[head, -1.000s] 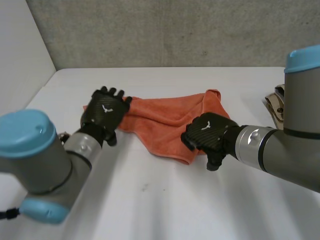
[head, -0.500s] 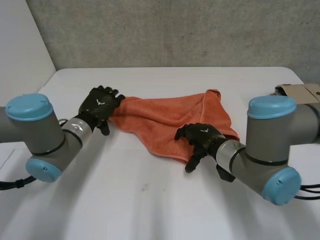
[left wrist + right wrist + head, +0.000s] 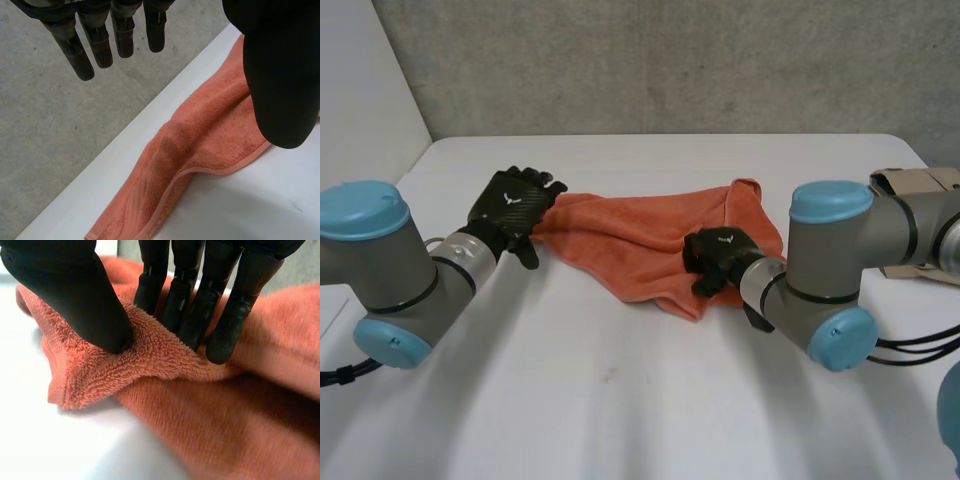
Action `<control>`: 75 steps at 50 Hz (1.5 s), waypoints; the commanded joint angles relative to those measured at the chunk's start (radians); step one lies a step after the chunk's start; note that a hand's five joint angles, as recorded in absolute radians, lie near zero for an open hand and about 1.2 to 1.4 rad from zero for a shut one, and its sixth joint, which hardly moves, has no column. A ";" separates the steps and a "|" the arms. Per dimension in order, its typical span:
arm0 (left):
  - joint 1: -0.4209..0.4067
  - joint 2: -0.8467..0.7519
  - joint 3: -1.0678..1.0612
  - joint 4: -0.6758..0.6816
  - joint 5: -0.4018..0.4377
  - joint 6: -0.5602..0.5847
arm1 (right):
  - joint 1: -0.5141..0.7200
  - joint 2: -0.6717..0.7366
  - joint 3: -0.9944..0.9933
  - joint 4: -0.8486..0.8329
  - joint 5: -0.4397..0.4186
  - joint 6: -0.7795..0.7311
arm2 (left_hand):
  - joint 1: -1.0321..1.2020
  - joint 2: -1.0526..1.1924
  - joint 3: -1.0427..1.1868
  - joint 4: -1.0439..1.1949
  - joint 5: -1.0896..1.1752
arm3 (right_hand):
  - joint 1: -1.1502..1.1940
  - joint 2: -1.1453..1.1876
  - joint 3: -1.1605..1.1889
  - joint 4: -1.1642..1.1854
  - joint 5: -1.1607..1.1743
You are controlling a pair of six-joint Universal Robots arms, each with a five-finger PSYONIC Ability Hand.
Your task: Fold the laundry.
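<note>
An orange towel [image 3: 640, 232] lay crumpled across the middle of the white counter [image 3: 620, 400], stretching from 9 o'clock to 3 o'clock. The left robot hand [image 3: 512, 205] sat at the towel's 9 o'clock corner, its fingers [image 3: 80, 55] straight and held well apart from the thumb, gripping nothing. At the towel's 4 o'clock edge, the right robot hand [image 3: 718, 255] pinched a raised ridge of the terry cloth between thumb and fingers.
</note>
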 commanded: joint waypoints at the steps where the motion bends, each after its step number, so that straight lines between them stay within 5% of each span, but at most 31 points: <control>1: -0.003 -0.024 0.001 0.001 0.008 0.002 | -0.004 -0.147 0.004 0.007 -0.040 0.005 | 0.002 -0.001 0.002 0.009 0.011 | 0.434 0.228 0.236 0.217 0.251; 10: -0.012 -0.080 0.020 0.005 0.010 -0.010 | -0.005 -0.292 0.021 0.054 -0.099 0.017 | 0.002 -0.001 0.002 0.009 0.011 | 0.434 0.228 0.236 0.217 0.251; 24: -0.029 -0.156 0.080 0.004 0.001 -0.030 | 0.015 -0.326 0.028 0.120 -0.105 0.023 | 0.131 0.128 0.131 0.138 0.140 | 0.434 0.228 0.236 0.217 0.251; 31: -0.053 -0.179 0.087 0.010 -0.003 -0.090 | 0.019 -0.354 0.040 0.125 -0.106 0.069 | 0.536 0.532 0.536 0.543 0.544 | 0.434 0.228 0.236 0.217 0.251; 36: -0.053 -0.230 0.135 0.011 -0.042 -0.090 | 0.010 -0.386 0.068 0.123 -0.115 0.072 | 1.116 1.113 1.116 1.123 1.125 | 0.434 0.228 0.236 0.217 0.251; 42: -0.053 -0.218 0.123 0.011 -0.102 -0.084 | 0.007 -0.406 0.085 0.125 -0.125 0.071 | 1.159 1.155 1.158 1.166 1.167 | 0.434 0.228 0.236 0.217 0.251; 61: -0.058 0.555 -0.215 -0.015 -0.105 -0.094 | -0.077 -0.486 0.019 0.297 -0.224 -0.072 | 1.159 1.155 1.158 1.166 1.167 | 0.434 0.228 0.236 0.217 0.251; 63: -0.064 0.615 -0.227 -0.036 -0.105 -0.094 | -0.080 -0.487 0.045 0.309 -0.221 -0.093 | 1.159 1.155 1.158 1.166 1.167 | 0.078 -0.127 -0.120 -0.139 -0.104; 66: -0.069 0.638 -0.233 -0.064 -0.108 -0.094 | -0.080 -0.484 0.138 0.343 -0.227 -0.135 | 1.159 1.155 1.158 1.166 1.167 | -0.164 -0.369 -0.361 -0.380 -0.346; 75: -0.105 0.646 -0.229 -0.128 -0.127 -0.093 | -0.082 -0.474 0.444 0.254 -0.220 -0.247 | 1.159 1.155 1.158 1.166 1.167 | -0.379 -0.584 -0.576 -0.595 -0.561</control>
